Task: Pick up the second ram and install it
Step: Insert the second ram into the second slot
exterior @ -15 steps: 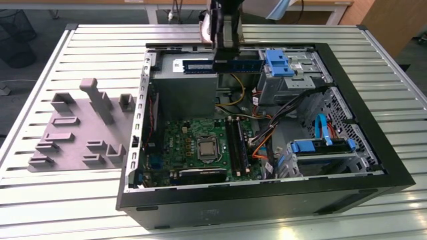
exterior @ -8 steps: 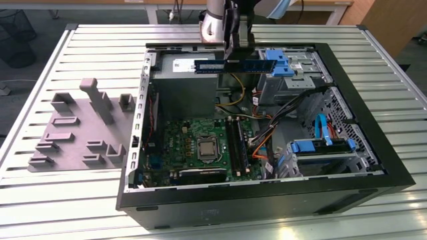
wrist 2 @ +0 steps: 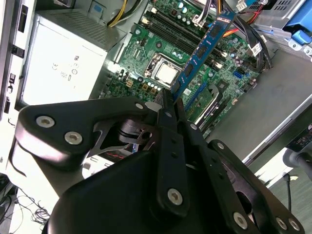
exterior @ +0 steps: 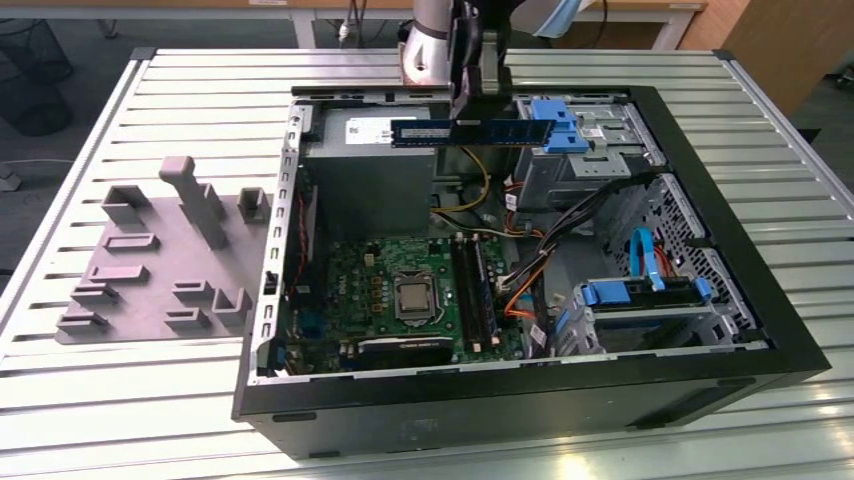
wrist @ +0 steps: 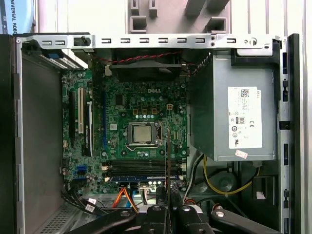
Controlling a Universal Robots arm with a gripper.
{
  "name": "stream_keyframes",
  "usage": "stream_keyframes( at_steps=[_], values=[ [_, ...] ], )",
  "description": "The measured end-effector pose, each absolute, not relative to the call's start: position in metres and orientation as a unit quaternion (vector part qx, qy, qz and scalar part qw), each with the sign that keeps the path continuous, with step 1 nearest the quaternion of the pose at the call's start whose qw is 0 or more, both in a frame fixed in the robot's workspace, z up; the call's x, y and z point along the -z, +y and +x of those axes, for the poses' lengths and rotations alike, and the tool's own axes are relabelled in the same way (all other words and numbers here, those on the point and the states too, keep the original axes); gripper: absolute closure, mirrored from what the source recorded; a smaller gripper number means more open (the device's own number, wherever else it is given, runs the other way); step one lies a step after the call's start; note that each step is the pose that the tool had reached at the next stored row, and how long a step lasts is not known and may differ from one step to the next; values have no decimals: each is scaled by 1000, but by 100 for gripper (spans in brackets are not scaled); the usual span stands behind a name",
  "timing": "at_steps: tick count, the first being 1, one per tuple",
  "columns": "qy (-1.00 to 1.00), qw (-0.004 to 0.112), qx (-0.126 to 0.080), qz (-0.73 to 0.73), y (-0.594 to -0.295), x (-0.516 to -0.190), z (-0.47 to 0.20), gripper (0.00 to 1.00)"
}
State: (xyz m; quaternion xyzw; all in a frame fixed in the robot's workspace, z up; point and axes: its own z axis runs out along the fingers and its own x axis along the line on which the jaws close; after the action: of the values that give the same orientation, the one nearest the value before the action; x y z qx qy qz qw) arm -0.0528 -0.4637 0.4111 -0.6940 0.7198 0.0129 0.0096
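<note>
White printed label (wrist: pixel 244 118) on grey power supply (wrist: pixel 210 107)

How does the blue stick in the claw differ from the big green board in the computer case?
The second ram is a narrow blue strip; the motherboard is a broad green square. The ram hangs above the case, gripped by the claw; the motherboard lies flat inside it. Both are circuit boards.

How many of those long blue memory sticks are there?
1 for sure: the memory stick, held by the gripper above the open computer case. Another may sit edge-on in the motherboard; I cannot tell.
</note>
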Motion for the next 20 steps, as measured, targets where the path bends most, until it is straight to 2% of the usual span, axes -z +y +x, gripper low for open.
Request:
stream_keyframes(
  at_steps=[20],
  values=[
    [743, 9, -11, -669, -464, -411, -53, 86]
  ],
)
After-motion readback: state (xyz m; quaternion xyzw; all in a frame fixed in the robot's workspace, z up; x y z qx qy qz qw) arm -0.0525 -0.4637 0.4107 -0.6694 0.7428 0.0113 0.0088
